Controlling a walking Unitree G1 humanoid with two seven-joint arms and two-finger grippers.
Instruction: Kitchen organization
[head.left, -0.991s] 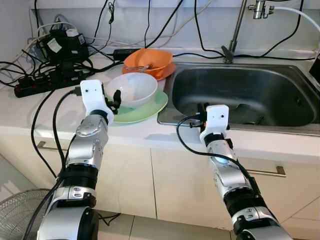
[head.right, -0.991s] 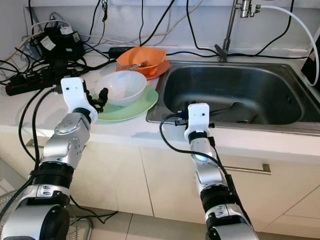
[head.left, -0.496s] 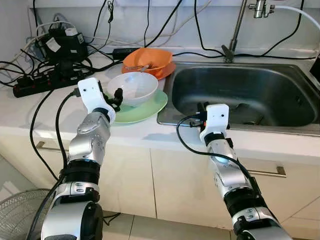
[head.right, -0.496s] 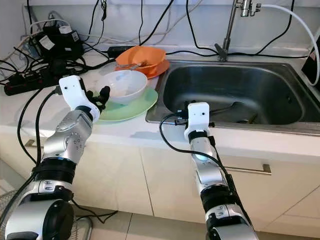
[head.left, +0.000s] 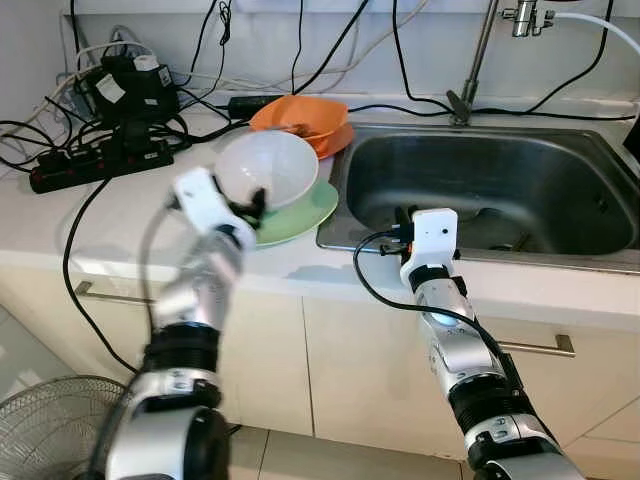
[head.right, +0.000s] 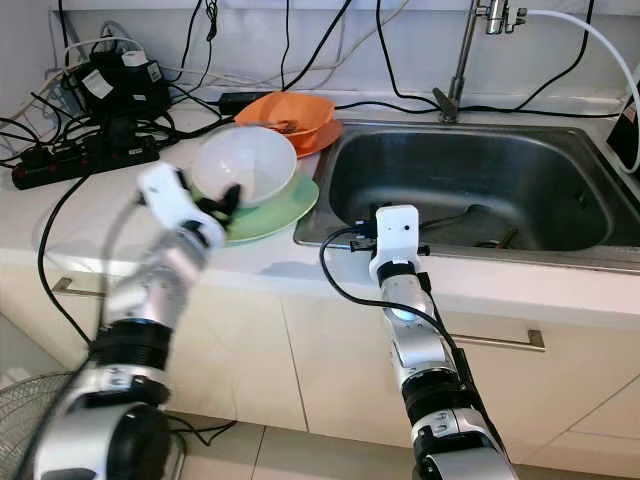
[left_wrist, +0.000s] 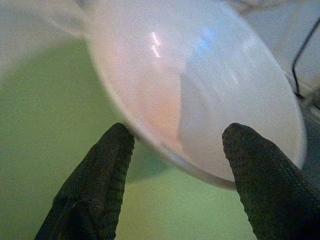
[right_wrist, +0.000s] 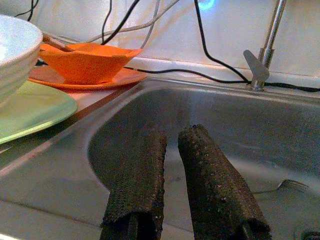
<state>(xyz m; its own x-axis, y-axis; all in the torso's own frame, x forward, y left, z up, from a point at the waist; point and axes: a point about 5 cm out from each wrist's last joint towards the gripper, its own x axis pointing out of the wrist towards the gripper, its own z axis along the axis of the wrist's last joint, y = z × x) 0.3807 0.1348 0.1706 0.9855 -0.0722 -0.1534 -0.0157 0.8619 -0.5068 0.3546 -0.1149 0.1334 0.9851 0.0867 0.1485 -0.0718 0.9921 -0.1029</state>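
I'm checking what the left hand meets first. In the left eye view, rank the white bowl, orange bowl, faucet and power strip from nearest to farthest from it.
From the left hand:
1. White bowl, tilted at the hand.
2. Orange bowl, behind, beside the sink.
3. Power strip, on the left.
4. Faucet, far right, behind the sink.

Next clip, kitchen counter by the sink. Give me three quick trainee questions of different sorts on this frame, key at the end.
1. True or false: the white bowl sits level on the green plate.
2. The left gripper is: A) straddling the white bowl's rim, B) in the sink, C) on the orange bowl.
3. Fill in: the right gripper points into the ____.

Key: 1 false, it is tilted; 2 A; 3 sink.
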